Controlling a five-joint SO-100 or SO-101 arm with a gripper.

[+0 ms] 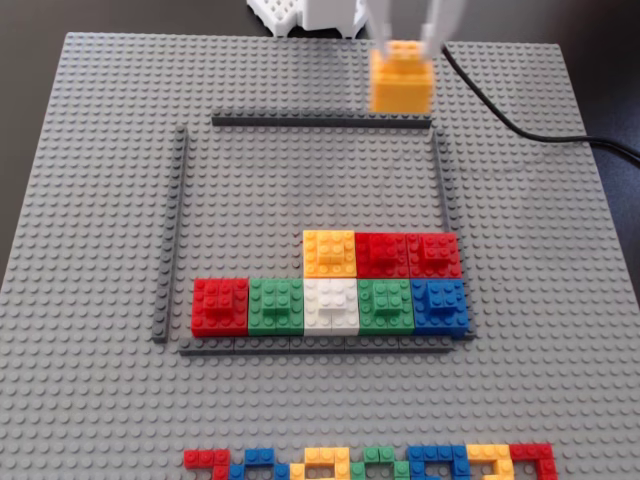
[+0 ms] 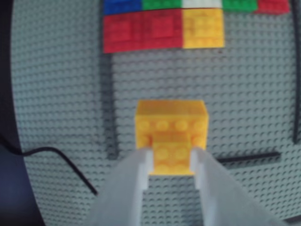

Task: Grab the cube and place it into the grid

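Wrist view shows the gripper point(image 2: 171, 157) nearest, its two pale fingers closed on the small raised brick atop the cube point(image 2: 171, 127); the cube hangs over the baseplate point(image 2: 56, 94), above the corner of the grid point(image 2: 110, 108); farther off sit the placed blocks point(image 2: 160, 28). Fixed view puts the cube point(image 1: 402, 78) just outside the grid's far strip point(image 1: 320, 121), blurred. The hold looks narrow, so the cube could twist or slip; lowered here, it would likely land on the strip; misaligned studs beside the placed yellow block point(image 1: 329, 252) could jam it.
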